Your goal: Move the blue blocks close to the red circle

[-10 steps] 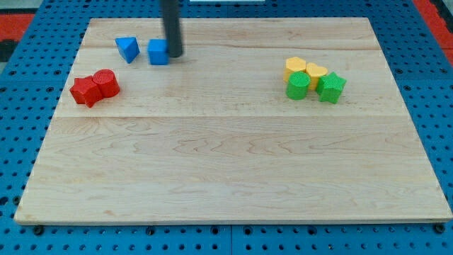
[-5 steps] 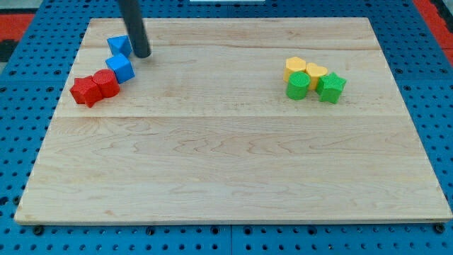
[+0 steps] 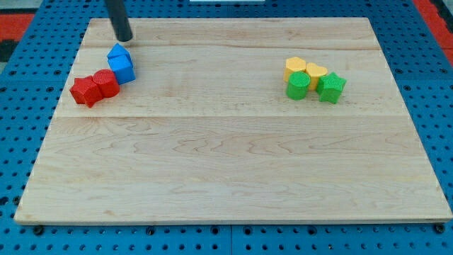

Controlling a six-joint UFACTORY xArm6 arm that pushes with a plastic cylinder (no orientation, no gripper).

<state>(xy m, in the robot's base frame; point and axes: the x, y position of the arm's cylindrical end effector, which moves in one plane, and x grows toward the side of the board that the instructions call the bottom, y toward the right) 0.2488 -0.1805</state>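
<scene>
Two blue blocks sit together at the view's upper left: a blue cube (image 3: 124, 70) and a blue triangular block (image 3: 117, 52) just above it, touching. The blue cube touches the red circle block (image 3: 107, 83), which stands next to another red block (image 3: 85, 91) on its left. My tip (image 3: 124, 40) is just above the blue triangular block, a small gap away from it, near the board's top edge.
At the view's right stands a cluster: two yellow blocks (image 3: 296, 67) (image 3: 316, 72) with a green round block (image 3: 298, 86) and a green block (image 3: 330, 87) below them. The wooden board (image 3: 233, 163) lies on a blue pegboard.
My tip moved left and pushed both blue blocks left and down; the cube now touches the red circle and the triangle sits against the cube. The tip then drew back up-left.
</scene>
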